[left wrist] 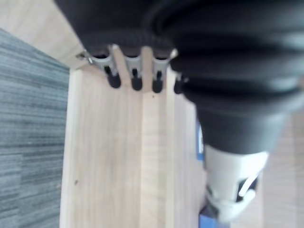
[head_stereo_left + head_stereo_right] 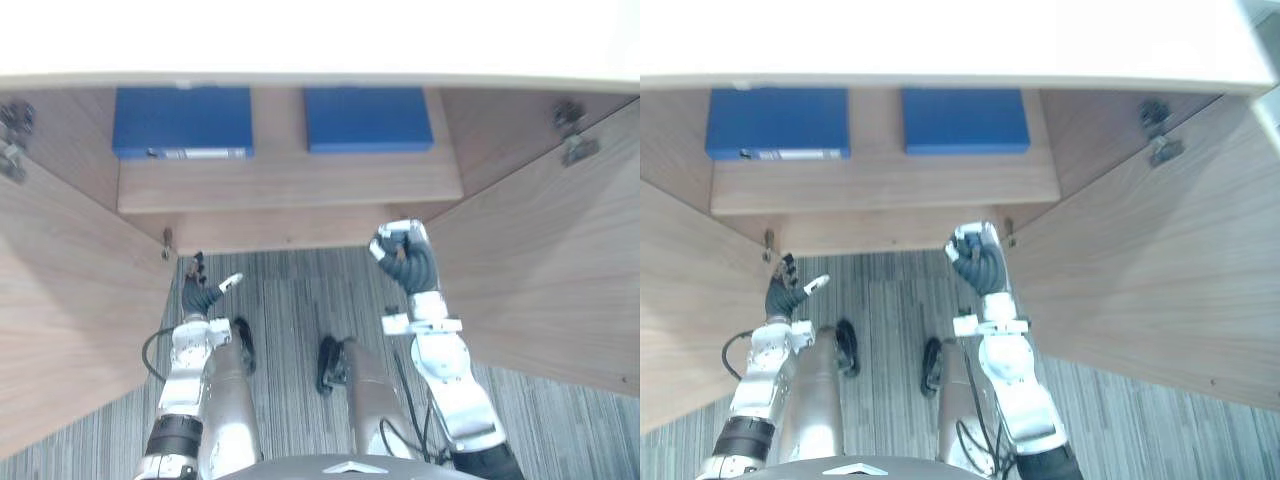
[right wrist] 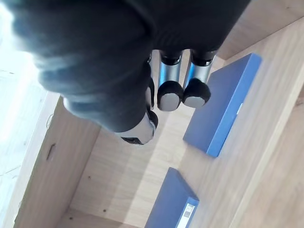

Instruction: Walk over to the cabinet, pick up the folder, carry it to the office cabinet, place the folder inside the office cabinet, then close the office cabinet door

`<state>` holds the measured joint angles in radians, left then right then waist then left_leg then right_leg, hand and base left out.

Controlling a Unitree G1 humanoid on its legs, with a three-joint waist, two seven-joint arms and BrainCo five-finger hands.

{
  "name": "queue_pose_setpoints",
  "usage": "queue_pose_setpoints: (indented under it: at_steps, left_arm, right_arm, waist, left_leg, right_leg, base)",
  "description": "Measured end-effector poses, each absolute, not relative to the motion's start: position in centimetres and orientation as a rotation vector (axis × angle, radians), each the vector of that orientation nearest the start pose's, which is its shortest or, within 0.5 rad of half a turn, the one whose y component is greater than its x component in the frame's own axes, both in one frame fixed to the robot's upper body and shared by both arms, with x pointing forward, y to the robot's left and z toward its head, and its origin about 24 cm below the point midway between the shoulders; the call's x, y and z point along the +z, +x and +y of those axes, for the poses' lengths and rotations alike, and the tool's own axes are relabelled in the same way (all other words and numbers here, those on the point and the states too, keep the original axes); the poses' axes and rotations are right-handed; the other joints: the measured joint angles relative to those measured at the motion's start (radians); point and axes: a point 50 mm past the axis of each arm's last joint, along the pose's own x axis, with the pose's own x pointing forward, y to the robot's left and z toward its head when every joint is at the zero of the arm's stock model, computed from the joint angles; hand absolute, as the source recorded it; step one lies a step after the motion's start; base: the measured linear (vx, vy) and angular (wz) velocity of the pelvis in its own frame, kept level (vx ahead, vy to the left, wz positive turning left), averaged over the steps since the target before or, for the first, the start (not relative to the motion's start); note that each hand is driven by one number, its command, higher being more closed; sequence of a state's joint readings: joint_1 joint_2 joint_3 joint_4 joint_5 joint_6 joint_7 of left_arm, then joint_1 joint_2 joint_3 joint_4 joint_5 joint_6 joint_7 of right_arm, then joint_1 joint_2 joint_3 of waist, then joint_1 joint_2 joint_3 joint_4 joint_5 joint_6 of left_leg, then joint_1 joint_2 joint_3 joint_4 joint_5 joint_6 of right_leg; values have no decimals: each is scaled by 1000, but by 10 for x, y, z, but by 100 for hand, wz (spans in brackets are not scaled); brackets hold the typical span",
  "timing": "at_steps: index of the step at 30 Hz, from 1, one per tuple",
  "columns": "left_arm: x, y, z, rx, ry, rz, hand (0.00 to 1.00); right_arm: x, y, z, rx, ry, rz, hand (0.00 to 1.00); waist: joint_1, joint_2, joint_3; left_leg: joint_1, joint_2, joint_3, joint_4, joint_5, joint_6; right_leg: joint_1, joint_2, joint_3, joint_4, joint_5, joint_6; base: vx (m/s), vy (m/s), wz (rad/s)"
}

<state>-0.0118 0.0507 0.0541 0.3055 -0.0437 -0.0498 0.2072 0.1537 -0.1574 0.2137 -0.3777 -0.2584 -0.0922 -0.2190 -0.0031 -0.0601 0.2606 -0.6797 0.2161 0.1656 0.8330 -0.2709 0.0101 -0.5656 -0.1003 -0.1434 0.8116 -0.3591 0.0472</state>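
Note:
Two blue folders lie flat on the shelf [image 2: 290, 182] of the open wooden office cabinet: the left folder [image 2: 182, 120], with a white label on its spine, and the right folder [image 2: 367, 118]. The right wrist view shows both, the plain folder [image 3: 223, 109] and the labelled folder [image 3: 173, 204]. My right hand [image 2: 400, 250] is raised just in front of the cabinet's bottom edge, its fingers curled and holding nothing. Lower down, by the left door's edge, my left hand [image 2: 203, 287] hangs with relaxed fingers [image 1: 135, 78] and its thumb out, also holding nothing.
Both cabinet doors stand wide open, the left door [image 2: 70, 310] and the right door [image 2: 550, 260], flanking me on either side. The cabinet top [image 2: 320, 40] overhangs the shelf. Grey striped carpet [image 2: 290, 300] covers the floor between the doors.

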Motion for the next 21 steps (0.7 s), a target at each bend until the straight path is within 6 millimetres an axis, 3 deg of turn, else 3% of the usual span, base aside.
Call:
queue_pose_setpoints:
  at_steps: [3, 4, 8, 11, 12, 21]
  left_arm:
    - [-39, 226, 178, 237, 63, 325, 0]
    - [-42, 222, 177, 230, 63, 341, 0]
    - [-66, 202, 166, 187, 61, 455, 0]
    - [-83, 189, 161, 146, 98, 539, 0]
    - [-92, 182, 162, 147, 102, 587, 0]
    - [-121, 155, 173, 174, 144, 758, 0]
  right_arm:
    - [56, 205, -137, -22, -363, -152, 100]
    - [47, 202, -138, -24, -370, -109, 0]
    - [-7, 187, -147, -44, -415, 142, 0]
    - [-46, 178, -154, -49, -443, 324, 0]
    - [-69, 172, -159, -50, -452, 438, 0]
    - [-126, 138, -182, -135, -396, 792, 0]
  waist:
    - [-7, -5, -52]
    - [-8, -5, -63]
    - [-9, -1, -102]
    - [-26, 12, -139]
    - [-30, 18, -158]
    - [-33, 34, -182]
  left_leg:
    - [104, -7, 20, -76, 1, 0]
    - [121, -9, 25, -91, 3, 0]
    - [266, -19, 65, -222, 35, -8]
    - [351, -35, 92, -340, 80, -16]
    - [397, -41, 121, -410, 109, -19]
    - [580, -103, 241, -681, 235, -13]
  right_leg:
    - [104, 4, 0, -94, 21, 6]
    - [118, 4, 1, -111, 26, 7]
    - [254, 20, 23, -270, 89, 12]
    - [344, 30, 32, -425, 163, 18]
    - [385, 38, 54, -519, 213, 20]
    - [500, 34, 156, -762, 370, 31]
  base:
    - [112, 35, -5]
    - [125, 20, -7]
    - [121, 15, -20]
    - [84, 9, -22]
    - [62, 16, -33]
    - [-15, 15, -35]
